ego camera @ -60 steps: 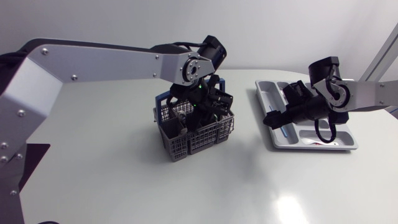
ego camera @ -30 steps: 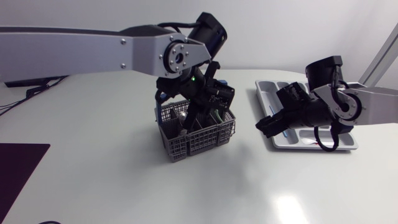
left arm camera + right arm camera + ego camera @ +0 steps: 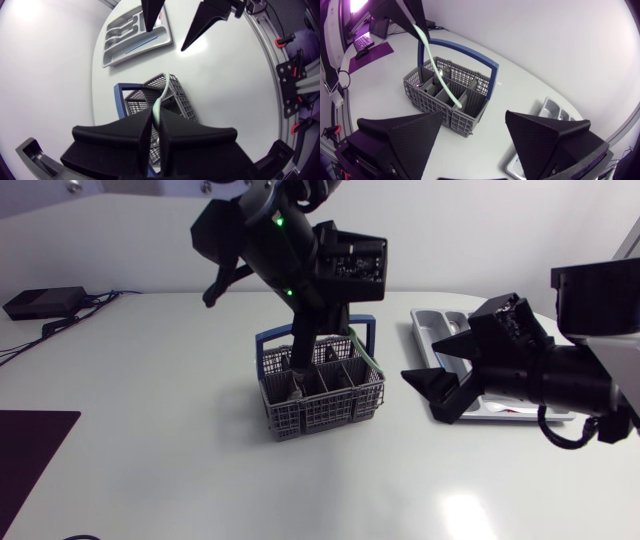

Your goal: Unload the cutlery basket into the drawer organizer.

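Note:
A grey cutlery basket [image 3: 322,398] [image 3: 445,95] [image 3: 172,97] with a blue handle stands mid-table, grey cutlery in its compartments. My left gripper [image 3: 155,125] hangs high above it, shut on the upper end of a pale green utensil [image 3: 437,70] [image 3: 366,352] [image 3: 159,102]. The utensil slants down, its lower end out of the basket, hanging above it. The grey drawer organizer [image 3: 432,328] [image 3: 135,35] [image 3: 551,107] lies right of the basket. My right gripper [image 3: 440,393] [image 3: 474,120] hovers open between basket and organizer, nothing between its fingers, pointing at the basket.
A small black box [image 3: 40,302] with cables lies at the table's far left. A dark mat [image 3: 28,455] covers the front left corner. The organizer holds a few pieces in its slots.
My left gripper shut on the green utensil and rose from the basket, drawing it upward. My right gripper came away from the organizer, up and toward the basket.

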`<move>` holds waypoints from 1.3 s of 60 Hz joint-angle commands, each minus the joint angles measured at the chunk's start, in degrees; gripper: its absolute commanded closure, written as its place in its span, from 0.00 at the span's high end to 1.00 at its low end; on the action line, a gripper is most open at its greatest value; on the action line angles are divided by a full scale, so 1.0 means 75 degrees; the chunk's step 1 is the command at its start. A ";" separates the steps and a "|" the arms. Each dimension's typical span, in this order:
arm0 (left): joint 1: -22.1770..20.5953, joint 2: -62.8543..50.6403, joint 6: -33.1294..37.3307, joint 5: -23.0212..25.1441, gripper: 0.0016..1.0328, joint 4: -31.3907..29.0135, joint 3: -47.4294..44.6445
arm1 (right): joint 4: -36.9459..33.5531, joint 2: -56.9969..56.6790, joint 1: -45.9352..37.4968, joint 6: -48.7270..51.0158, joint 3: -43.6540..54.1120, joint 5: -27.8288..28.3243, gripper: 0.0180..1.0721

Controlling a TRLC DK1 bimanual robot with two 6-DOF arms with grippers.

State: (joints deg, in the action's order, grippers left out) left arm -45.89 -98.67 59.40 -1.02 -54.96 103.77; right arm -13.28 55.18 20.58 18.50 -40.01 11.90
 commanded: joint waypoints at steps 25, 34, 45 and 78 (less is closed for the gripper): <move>0.0517 -0.0637 -0.4545 0.2456 0.03 -0.1379 0.1141 | 0.1032 -0.1123 0.2354 0.0838 0.1045 -0.2290 0.72; 0.0658 -0.0777 -0.5107 0.2784 0.03 -0.1672 0.1247 | 0.1548 -0.0982 0.2987 0.1166 0.1139 -0.3169 0.57; 0.0740 -0.0894 -0.5646 0.3182 0.03 -0.1848 0.1200 | 0.2028 -0.0548 0.3362 0.1459 0.1104 -0.3649 0.47; 0.0868 -0.1023 -0.6232 0.3968 0.03 -0.2071 0.1153 | 0.2544 0.0342 0.3936 0.1869 0.0928 -0.4587 0.09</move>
State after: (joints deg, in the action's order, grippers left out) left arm -40.12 -105.06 13.89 27.90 -69.23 111.18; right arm 4.99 56.49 49.47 31.62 -32.56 -21.54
